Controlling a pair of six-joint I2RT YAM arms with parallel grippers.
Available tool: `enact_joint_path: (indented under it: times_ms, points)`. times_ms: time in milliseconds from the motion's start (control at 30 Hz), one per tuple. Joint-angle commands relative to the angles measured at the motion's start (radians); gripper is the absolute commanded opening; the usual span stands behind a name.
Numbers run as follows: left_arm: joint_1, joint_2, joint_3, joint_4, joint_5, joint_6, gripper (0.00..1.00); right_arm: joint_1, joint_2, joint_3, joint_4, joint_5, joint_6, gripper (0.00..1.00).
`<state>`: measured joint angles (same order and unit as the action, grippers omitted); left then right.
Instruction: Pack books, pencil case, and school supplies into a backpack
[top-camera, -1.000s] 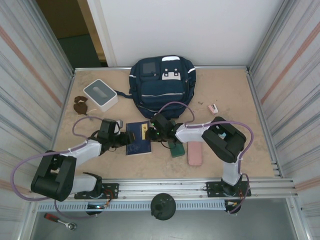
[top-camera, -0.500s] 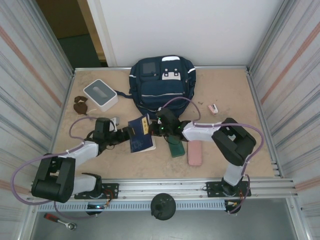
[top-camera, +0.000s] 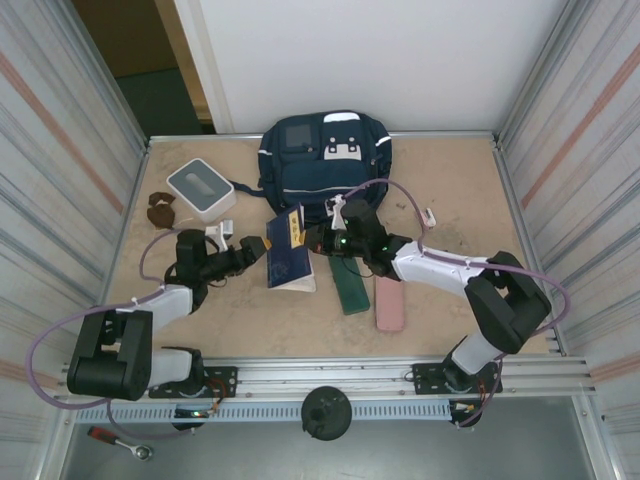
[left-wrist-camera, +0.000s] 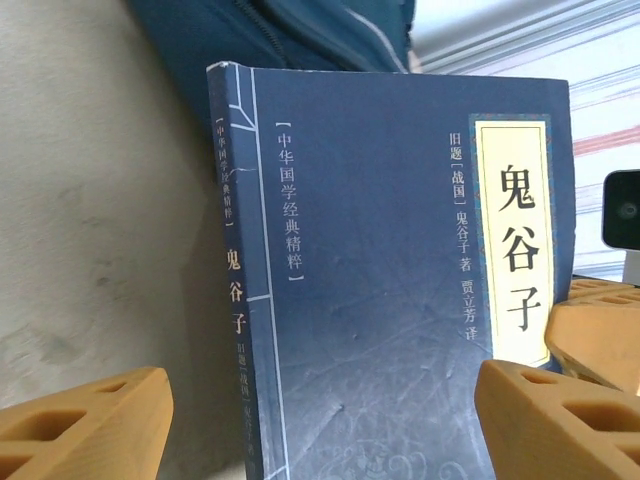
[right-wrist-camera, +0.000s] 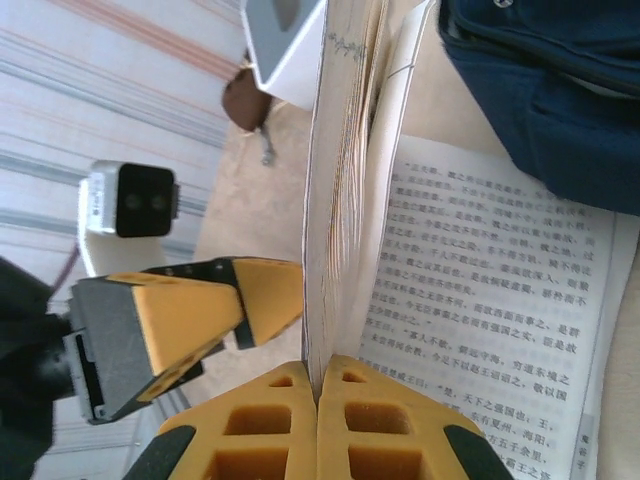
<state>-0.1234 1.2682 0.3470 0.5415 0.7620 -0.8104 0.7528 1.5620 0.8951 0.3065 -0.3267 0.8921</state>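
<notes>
1. I count one backpack (top-camera: 325, 165).
2. One dark-blue book (top-camera: 287, 250) is all I can make out from here. I can't tell whether a second one lies with it.
3. Two flat oblong items: one dark green flat item (top-camera: 350, 291) and one pink flat item (top-camera: 390, 304).
4. One white-and-grey box (top-camera: 200, 189).
5. One small white-and-pink piece (top-camera: 428, 216), too small for me to name.
6. One brown lump (top-camera: 160, 210).
7. Two arms: the left arm (top-camera: 170, 298) and the right arm (top-camera: 440, 268).
8. At my near rail, one black round knob (top-camera: 325, 412), and on the grey surface in front of the rail, one red-handled tool (top-camera: 118, 441).
</notes>
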Motion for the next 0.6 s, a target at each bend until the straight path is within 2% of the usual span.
enact_joint_path:
  times_ms: [0, 133, 233, 367, 567]
  points:
    - [0.004, 0.011, 0.002, 0.098, 0.062, -0.059, 0.79, -0.008, -0.058, -0.006, 0.115, -0.047, 0.031, 0.00]
    - [-0.008, 0.020, 0.018, 0.101, 0.081, -0.084, 0.78, -0.009, -0.066, -0.019, 0.165, -0.062, 0.059, 0.00]
    - [-0.031, 0.028, 0.023, 0.122, 0.088, -0.093, 0.73, -0.006, -0.059, -0.025, 0.189, -0.069, 0.057, 0.00]
    - [-0.036, 0.010, 0.020, 0.161, 0.094, -0.136, 0.56, -0.012, -0.046, -0.035, 0.196, -0.071, 0.057, 0.00]
    - [-0.040, -0.056, 0.047, 0.101, 0.082, -0.125, 0.33, -0.033, -0.025, -0.041, 0.170, -0.084, 0.028, 0.00]
